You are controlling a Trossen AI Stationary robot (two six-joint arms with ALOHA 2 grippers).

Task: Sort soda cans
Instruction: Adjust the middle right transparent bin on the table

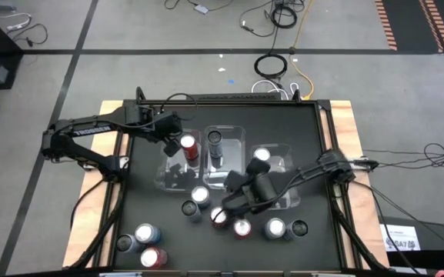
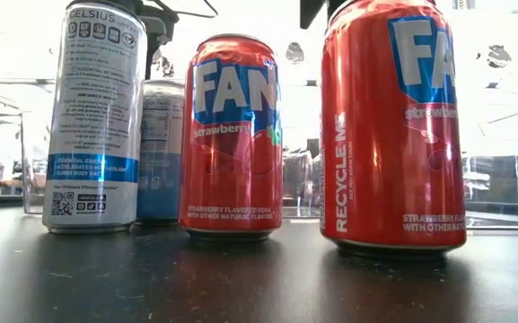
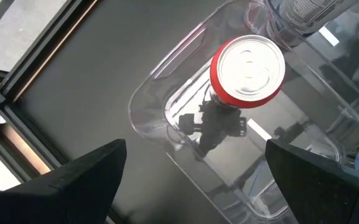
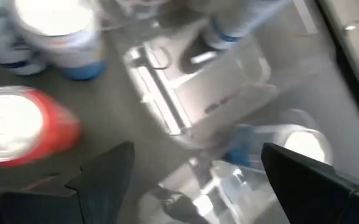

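My left gripper (image 1: pixel 174 135) (image 3: pixel 195 149) hovers open above the left clear bin (image 1: pixel 169 171), where one red can (image 1: pixel 188 145) (image 3: pixel 247 67) stands upright on the bin floor. My right gripper (image 1: pixel 226 203) (image 4: pixel 198 152) is open over the table's middle. It hangs beside a red can (image 1: pixel 220 217) (image 4: pixel 17 127) and near a silver-blue can (image 1: pixel 200 195) (image 4: pixel 58 31). A dark can (image 1: pixel 215 139) stands in the middle bin, a silver one (image 1: pixel 262 155) in the right bin. Several more cans stand upright on the table.
Three clear bins sit side by side at the table's centre, the right one (image 1: pixel 283 165) under my right arm. Loose cans cluster near the near edge: a red one (image 1: pixel 242 228), a silver one (image 1: pixel 275 228), a dark one (image 1: pixel 299 228), and three at near left (image 1: pixel 146 233). The low view shows red Fanta cans (image 2: pixel 233 135) close up.
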